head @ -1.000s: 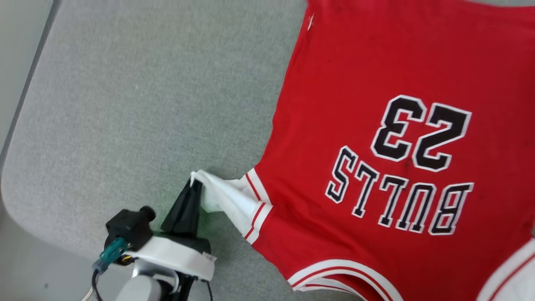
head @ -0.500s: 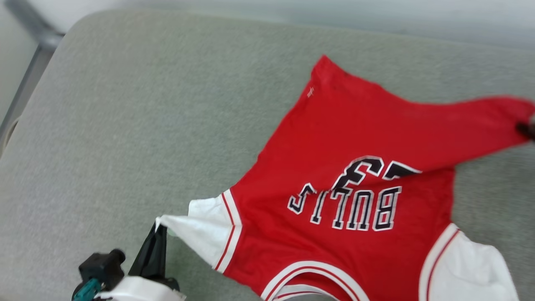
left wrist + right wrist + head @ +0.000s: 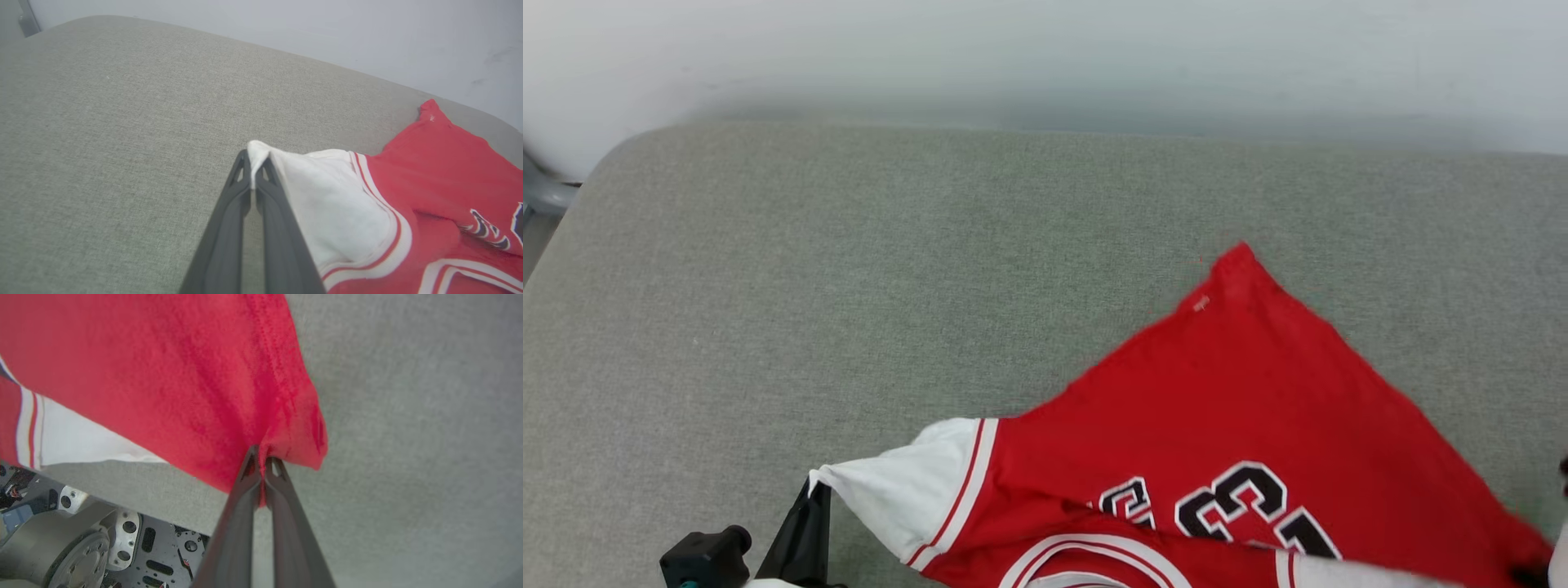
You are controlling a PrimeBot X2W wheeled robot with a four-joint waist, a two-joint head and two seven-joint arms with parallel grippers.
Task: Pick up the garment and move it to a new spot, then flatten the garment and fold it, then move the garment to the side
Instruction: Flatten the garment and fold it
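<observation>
1. I am holding the garment (image 3: pixel 1258 384) at two points. It is lying on the grey padded surface (image 3: pixel 849 286), toward the near right of the head view. One red corner is pointing away toward the wall (image 3: pixel 1045 57).
2. The left gripper (image 3: pixel 254 163) is pinched fully together on the tip of the white sleeve (image 3: pixel 327 204). The fabric is poking out just past the fingertips.
3. The right gripper (image 3: pixel 261 455) is also clamped tight, biting a bunched red edge (image 3: pixel 302 428) that looks like hem. Cloth is hanging from it above the surface.
4. I am judging this as the flatten step: drawing the cloth out between two opposite grips before laying it down.
5. To do this well, I am planning to keep the left grip and let go and regrasp with the right so the creases near the lettering (image 3: pixel 1233 506) come out without the sleeve tip slipping.
6. I am watching the near edge. The right wrist view is showing the robot's base (image 3: pixel 81 547) just below the cloth, so I want to set down further in.
7. Both bites are small, so slow, steady tension seems safer than a snap.
8. On containers, I am seeing none. The garment is lying directly on the padding.
</observation>
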